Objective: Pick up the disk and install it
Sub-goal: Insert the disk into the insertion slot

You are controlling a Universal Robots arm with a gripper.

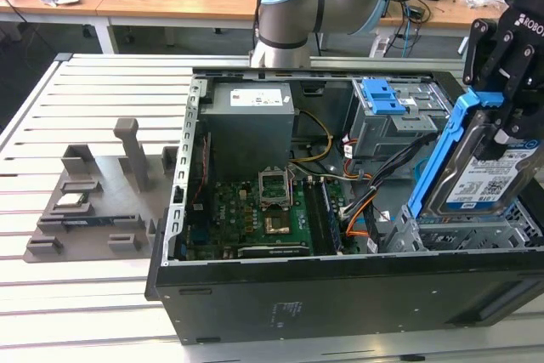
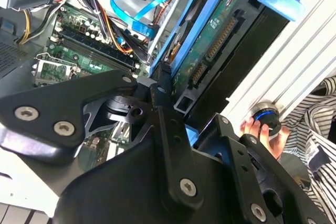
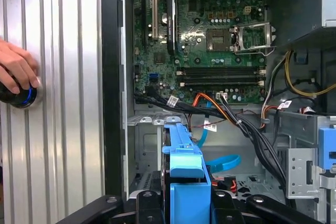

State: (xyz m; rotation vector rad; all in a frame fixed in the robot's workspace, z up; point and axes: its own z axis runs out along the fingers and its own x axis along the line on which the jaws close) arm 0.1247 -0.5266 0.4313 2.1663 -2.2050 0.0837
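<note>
The disk is a silver drive with a barcode label in a bright blue frame. It hangs tilted on its edge over the metal drive cage at the exterior view's right end of the open computer case. My gripper is shut on its upper part from above. The second wrist view shows the disk's green underside running away from the gripper. In the first wrist view the blue frame stands between the fingers, above the cage.
Orange, black and blue cables run beside the cage. The motherboard, power supply and a blue caddy fill the case. A grey fixture holding a small chip sits left. A hand rests on a black-and-blue knob.
</note>
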